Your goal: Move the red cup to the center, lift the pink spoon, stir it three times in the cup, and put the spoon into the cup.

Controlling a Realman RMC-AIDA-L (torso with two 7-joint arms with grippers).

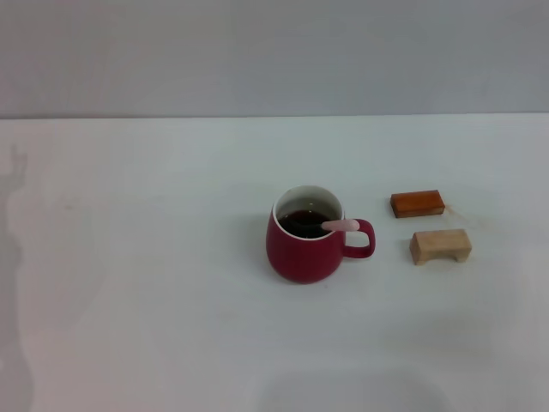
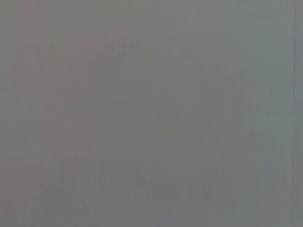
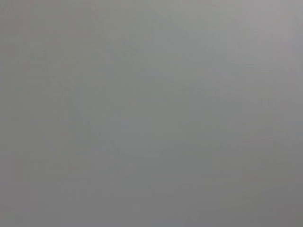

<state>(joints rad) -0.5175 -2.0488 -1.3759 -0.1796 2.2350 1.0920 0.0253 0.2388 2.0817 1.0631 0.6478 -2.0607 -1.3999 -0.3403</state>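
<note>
- 1 container stands on the white table (image 1: pixel 137 300): the red cup (image 1: pixel 302 253), upright, near the middle of the surface and a little toward the robot's right.
- Its white rim and white inner wall show from above, and a dark liquid fills the lower part of the inside.
- Its small loop handle points toward the robot's right.
- Inside the cup rests the pink spoon (image 1: pixel 340 225): the pale pink handle leans on the rim on the handle side and sticks out just past it, above the loop handle, while the bowl end goes down into the dark liquid and cannot be made out.
- 2 small blocks lie to the right of the cup, apart from it: an orange-brown flat block (image 1: pixel 418 203) farther from the robot, and a tan wooden block (image 1: pixel 441 245) nearer the robot, the 2 close together but not touching.
- Neither the left gripper nor the right gripper appears in the head view, and nothing touches the cup or the spoon.
- Both wrist views show only a plain grey field with no fingers in it, so I cannot tell whether either gripper's fingers are released or clenched.
</note>
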